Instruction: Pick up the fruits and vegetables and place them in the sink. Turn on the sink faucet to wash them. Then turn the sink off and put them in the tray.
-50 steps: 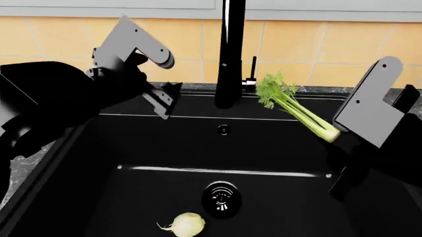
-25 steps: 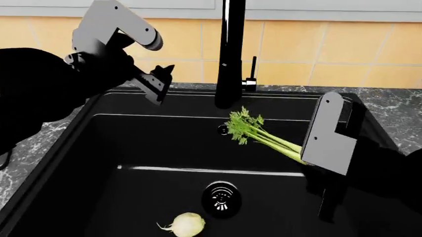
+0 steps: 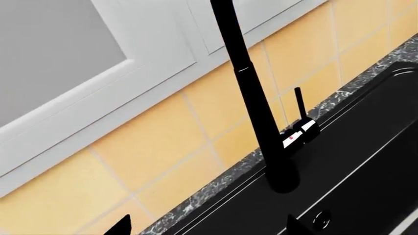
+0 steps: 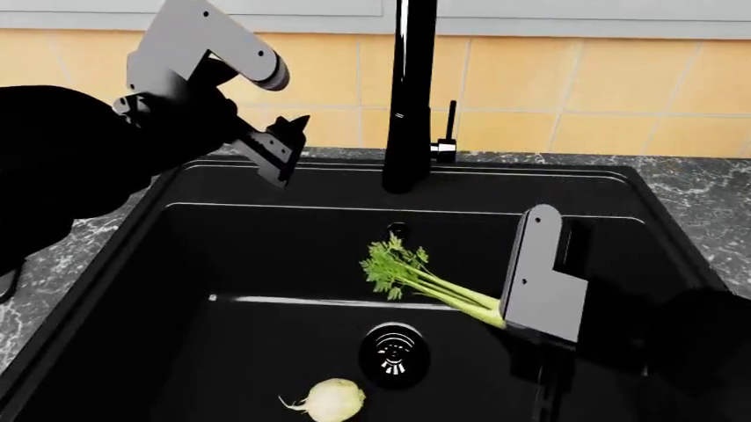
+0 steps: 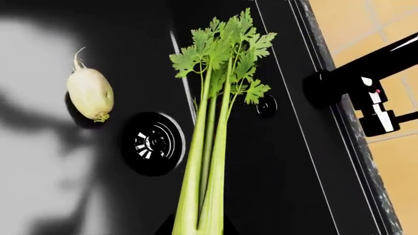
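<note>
— Celery (image 4: 441, 288) status?
— Grasped in the right gripper's (image 4: 507, 323) jaws, over the sink (image 4: 105, 290); bulb (image 4: 331, 400) lies at the drain's seven o'clock.
— Left gripper (image 4: 281, 151)?
— Jaws released, empty, at the faucet's (image 4: 409, 97) nine o'clock.
— Next?
— Probably release the celery, then the lever (image 4: 451, 123).

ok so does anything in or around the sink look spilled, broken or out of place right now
Nothing stands out. The bulb lies intact on the sink floor near the drain. The celery is held by its stalk end in the right gripper over the basin, leaves whole. The faucet stands upright, and no water or spill shows.
</note>
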Motion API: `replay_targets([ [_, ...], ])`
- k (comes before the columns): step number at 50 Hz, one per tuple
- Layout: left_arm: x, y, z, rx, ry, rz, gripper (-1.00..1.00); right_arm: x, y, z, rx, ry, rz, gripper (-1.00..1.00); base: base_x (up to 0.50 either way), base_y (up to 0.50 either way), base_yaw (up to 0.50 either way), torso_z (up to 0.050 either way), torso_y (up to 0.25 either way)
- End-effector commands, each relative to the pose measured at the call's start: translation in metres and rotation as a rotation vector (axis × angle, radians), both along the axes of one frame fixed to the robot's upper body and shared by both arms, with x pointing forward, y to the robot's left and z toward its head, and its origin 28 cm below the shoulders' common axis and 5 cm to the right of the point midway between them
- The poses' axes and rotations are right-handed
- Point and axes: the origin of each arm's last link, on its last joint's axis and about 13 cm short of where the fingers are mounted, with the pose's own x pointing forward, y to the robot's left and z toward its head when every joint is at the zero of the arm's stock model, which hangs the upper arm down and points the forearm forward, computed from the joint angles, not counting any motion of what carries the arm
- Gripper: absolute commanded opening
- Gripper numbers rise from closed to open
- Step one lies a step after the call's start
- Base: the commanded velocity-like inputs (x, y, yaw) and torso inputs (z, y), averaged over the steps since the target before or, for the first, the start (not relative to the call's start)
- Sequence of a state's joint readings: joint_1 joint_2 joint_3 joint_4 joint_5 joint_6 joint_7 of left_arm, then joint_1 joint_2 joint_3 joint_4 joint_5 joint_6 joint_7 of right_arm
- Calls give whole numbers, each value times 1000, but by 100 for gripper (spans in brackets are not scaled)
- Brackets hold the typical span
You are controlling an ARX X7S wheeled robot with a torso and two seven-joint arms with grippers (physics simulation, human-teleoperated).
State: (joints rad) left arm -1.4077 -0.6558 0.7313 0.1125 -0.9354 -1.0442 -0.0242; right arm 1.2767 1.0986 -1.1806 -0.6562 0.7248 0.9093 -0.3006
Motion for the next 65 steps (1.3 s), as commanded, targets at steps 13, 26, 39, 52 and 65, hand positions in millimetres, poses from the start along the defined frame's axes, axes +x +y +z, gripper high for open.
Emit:
replay_targets([
  [13, 1, 2, -3, 0, 3, 2, 100, 16, 12, -18, 12, 143, 41, -100, 0, 0, 0, 0, 0],
  [26, 1, 1, -4, 2, 6, 2, 100, 25, 17, -27, -56, 218, 29, -100, 0, 0, 0, 0, 1],
  [39, 4, 1, -7, 7, 14, 2, 100, 40, 28, -40, -105, 299, 48, -100, 0, 0, 0, 1, 0],
  [52, 4, -3, -10, 14, 19, -13, 100, 48, 37, -58, -153, 324, 61, -100, 0, 0, 0, 0, 1],
  [65, 6, -2, -12, 10, 25, -9, 100, 61, 43, -67, -203, 250, 62, -100, 0, 0, 0, 0, 0],
])
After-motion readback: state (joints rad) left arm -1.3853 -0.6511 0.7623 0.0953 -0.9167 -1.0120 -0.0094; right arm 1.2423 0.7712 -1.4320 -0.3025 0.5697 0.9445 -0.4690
